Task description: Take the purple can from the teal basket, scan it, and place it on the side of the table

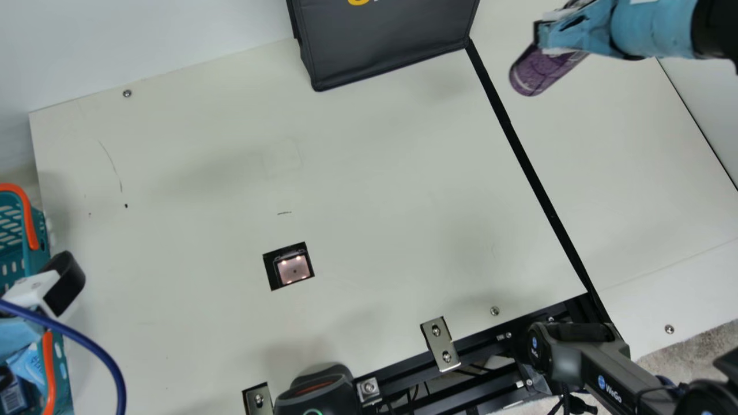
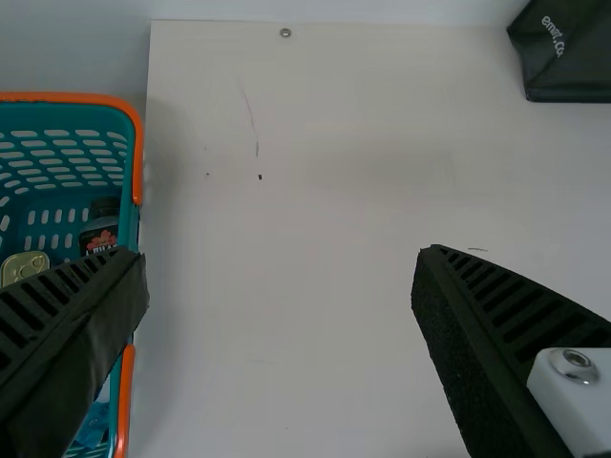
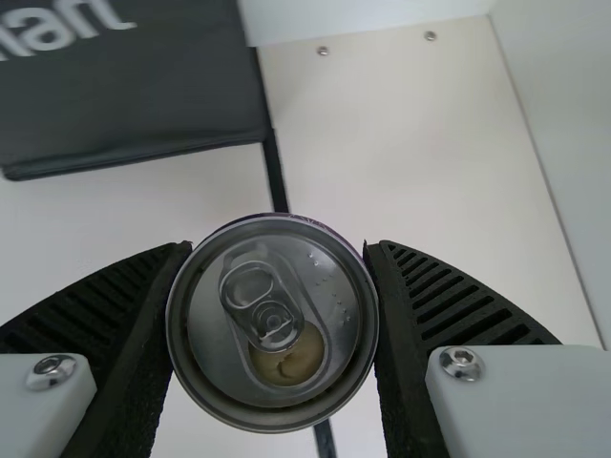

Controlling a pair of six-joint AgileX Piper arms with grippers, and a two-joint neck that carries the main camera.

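Toward the tabletop's right edge, your right gripper is pinching the can, likely for placing; your left gripper is hanging spread.

In the main view, white brand lettering beside a round blue logo stands on the grey link at lower right; a smaller logo with tiny letters marks the rounded grey housing at its end. The black fabric bag bears a cut-off yellow character and white print; both wrist views show white lettering on it, partly cut off in the right one. Inside the teal basket, a dark blue pack carries a white label, and a dark bottle bears small white print.
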